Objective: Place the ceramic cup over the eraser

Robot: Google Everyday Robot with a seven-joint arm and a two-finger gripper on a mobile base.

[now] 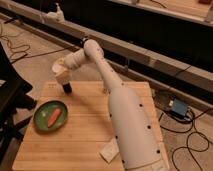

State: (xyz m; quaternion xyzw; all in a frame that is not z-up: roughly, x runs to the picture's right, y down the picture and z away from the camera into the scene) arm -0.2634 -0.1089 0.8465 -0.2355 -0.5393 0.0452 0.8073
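The ceramic cup (58, 66), small and white, hangs just above the far left corner of the wooden table (90, 125). My gripper (62, 76) is shut on it, at the end of the white arm that reaches in from the lower right. The eraser (66, 89), a small dark upright block, stands on the table directly beneath the gripper, slightly to the right of the cup. Cup and eraser are apart, and the cup does not cover the block.
A green plate (45, 120) with an orange carrot-like piece (54, 117) lies on the table's left side. A pale flat square piece (109, 151) lies near the front edge. Cables and a blue box (178, 108) lie on the floor to the right. A whitish bottle (59, 12) stands on the far ledge.
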